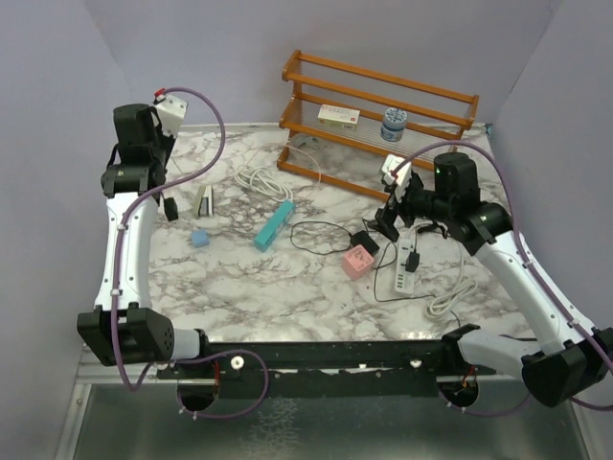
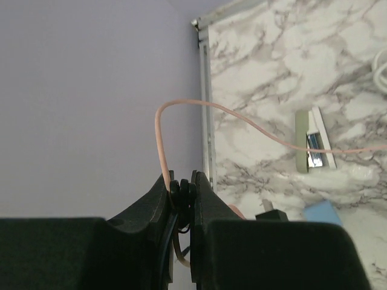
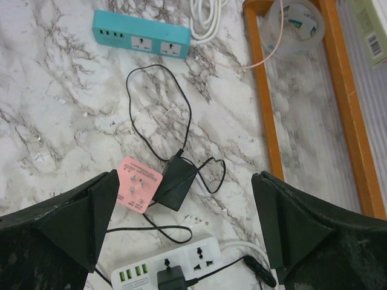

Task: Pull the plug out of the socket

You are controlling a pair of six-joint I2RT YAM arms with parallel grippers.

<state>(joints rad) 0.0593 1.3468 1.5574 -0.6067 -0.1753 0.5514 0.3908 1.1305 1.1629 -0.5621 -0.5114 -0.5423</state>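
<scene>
A white power strip (image 1: 397, 281) lies on the marble table at the right, with a black plug (image 1: 412, 261) seated in one of its sockets. In the right wrist view the strip (image 3: 205, 257) and the plug (image 3: 172, 279) show at the bottom edge. My right gripper (image 1: 393, 216) hangs open and empty above the table just beyond the strip, and its jaws stand wide apart in its own view (image 3: 184, 229). My left gripper (image 1: 170, 206) is nearly shut on something thin at the far left of the table (image 2: 183, 187).
A pink adapter (image 3: 139, 184) and a black power brick (image 3: 175, 181) with a looped thin cord lie just left of the strip. A teal power strip (image 1: 274, 225), a blue block (image 1: 199, 238), a green-white device (image 1: 204, 199) and a coiled white cable (image 1: 263, 179) lie mid-table. A wooden rack (image 1: 374, 110) stands at the back.
</scene>
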